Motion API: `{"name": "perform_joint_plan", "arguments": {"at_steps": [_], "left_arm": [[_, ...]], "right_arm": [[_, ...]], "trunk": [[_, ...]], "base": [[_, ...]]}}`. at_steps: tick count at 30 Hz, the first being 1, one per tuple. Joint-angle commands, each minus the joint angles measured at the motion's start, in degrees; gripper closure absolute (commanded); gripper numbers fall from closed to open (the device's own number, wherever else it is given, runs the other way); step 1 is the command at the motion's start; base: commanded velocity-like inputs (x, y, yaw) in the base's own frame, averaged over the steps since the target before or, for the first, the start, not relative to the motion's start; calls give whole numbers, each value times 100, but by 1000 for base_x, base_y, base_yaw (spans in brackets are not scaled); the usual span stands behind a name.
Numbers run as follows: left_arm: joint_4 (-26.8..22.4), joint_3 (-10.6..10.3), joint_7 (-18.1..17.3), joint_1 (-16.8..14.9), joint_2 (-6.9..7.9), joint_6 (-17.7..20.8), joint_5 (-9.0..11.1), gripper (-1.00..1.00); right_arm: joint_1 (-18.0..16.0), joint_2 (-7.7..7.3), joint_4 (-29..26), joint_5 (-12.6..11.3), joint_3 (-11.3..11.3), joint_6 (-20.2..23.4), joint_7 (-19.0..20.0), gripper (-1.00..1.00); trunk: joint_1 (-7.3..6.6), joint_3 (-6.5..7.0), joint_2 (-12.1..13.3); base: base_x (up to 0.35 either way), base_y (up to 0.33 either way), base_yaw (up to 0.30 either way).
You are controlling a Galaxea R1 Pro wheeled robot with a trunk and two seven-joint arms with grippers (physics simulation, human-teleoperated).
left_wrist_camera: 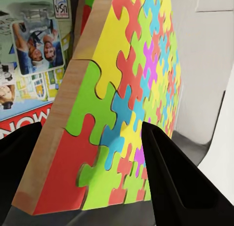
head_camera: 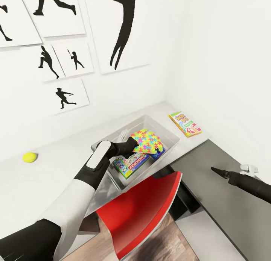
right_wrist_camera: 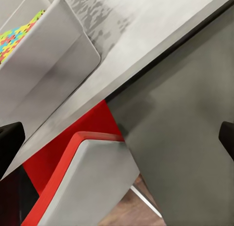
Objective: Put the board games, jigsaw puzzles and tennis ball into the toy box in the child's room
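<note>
Holding a jigsaw puzzle (left_wrist_camera: 131, 113) in left jaws (head_camera: 132, 144) over the toy box (head_camera: 171, 135), right jaws (head_camera: 216, 170) spread empty

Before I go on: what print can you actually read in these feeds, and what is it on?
"USA" in a round badge: on the Monopoly game box lying in the toy box, left wrist view.
"NO" in big white letters on red, cut off: same box, same view.
Red logo band on that box, head view: too blurred to read.
Title on the yellow-green-red game box on the table: too small to read.
Wall posters: silhouettes, no text.
</note>
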Motion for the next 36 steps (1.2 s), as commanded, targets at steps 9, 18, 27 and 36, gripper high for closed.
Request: {"name": "perform_joint_plan", "arguments": {"at_steps": [9,18,27,36], "left_arm": [[-7,-1,57,-4,0,4,35,100],[-7,-1,57,-5,0,4,35,100],[-7,-4,57,-5,0,4,35,100],[-11,-9,61,-5,0,4,35,-100]], "right_arm": [[-5,-1,-1,-1,-6,26,19,-100],[-5,-1,-1,-1,-6,27,19,-100],[-5,-1,-1,-1,-6,27,19,-100],[-5,-1,-1,-1,-6,27,19,-100]], "trunk": [[3,-51,-10],[3,-127,-10],[3,-185,-10],[3,-196,-10]], "base": [[0,0,0],[0,0,0],[0,0,0],[0,0,0]]}}
